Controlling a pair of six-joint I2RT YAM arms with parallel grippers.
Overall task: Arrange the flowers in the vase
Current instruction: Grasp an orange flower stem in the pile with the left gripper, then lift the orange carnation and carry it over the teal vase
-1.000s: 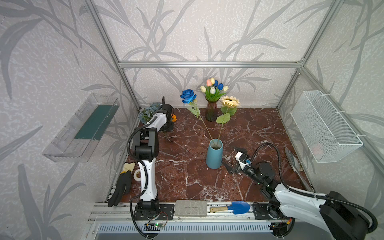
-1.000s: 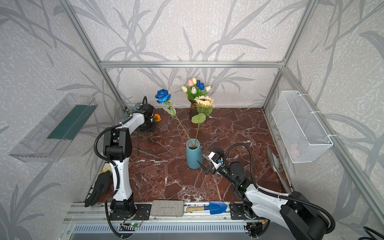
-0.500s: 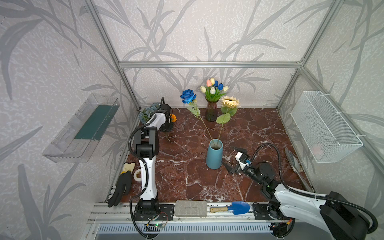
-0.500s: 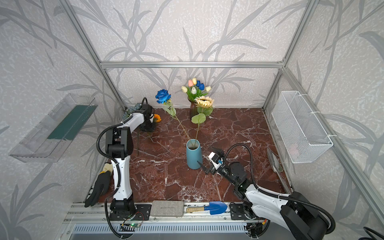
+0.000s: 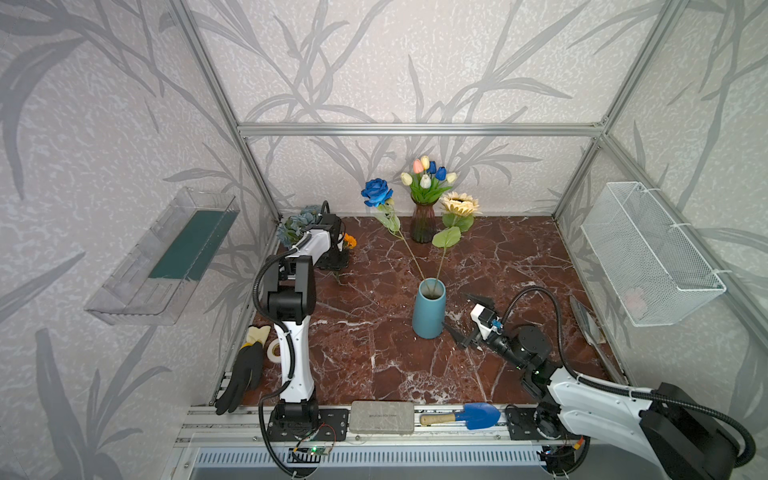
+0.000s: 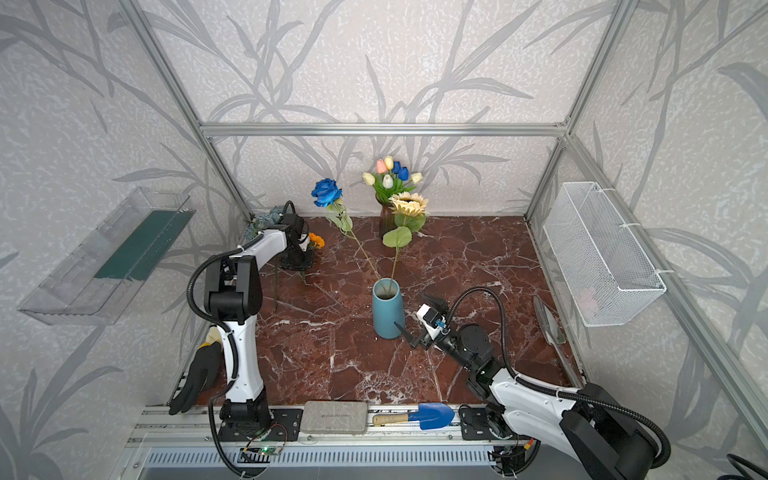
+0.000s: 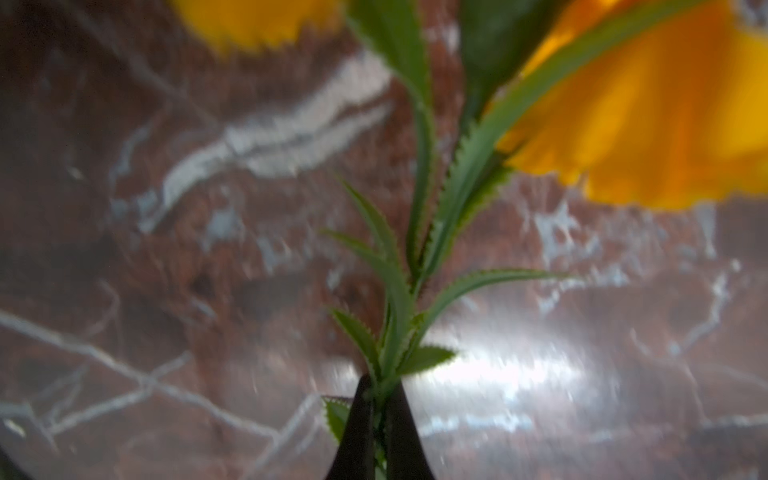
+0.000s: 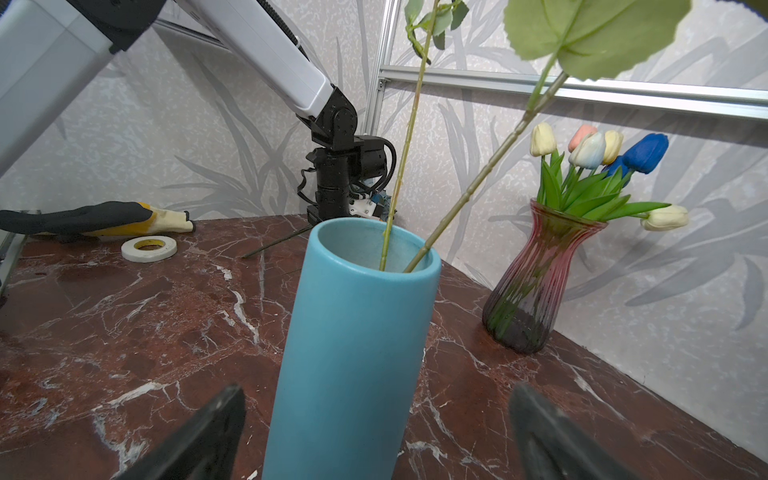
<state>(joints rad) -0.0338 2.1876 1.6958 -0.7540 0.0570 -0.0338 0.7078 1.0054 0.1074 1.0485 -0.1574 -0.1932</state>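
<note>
Your left gripper [image 7: 380, 384] has its fingers pressed together on the leafy stem [image 7: 401, 299] of the orange bloom [image 7: 648, 116]. The black tips pinch it low, under the leaves. In both top views this bloom is well behind the vase [image 5: 429, 309] and to its left, near the back corner, just beside the dusty roses [image 5: 297, 222]. These views do not tell you whether the stem is off the table [image 5: 374, 365].

Your right gripper [image 5: 456, 310] is just to the right of the vase, with its fingers spread wide and nothing between them. In the right wrist view the two tips stand one on each side of the vase, apart from its wall.

Two flowers stand in the vase. The blue rose [image 5: 376, 193] leans back and to the left, and the daisy [image 5: 459, 204] leans back and a little to the right. Behind the vase, by the back wall, the tulips [image 5: 428, 174] stand in a glass vase [image 5: 423, 224]. Far to the left of the vase, at the table edge, lie a glove [image 5: 241, 374] and a tape roll [image 5: 274, 348].
</note>
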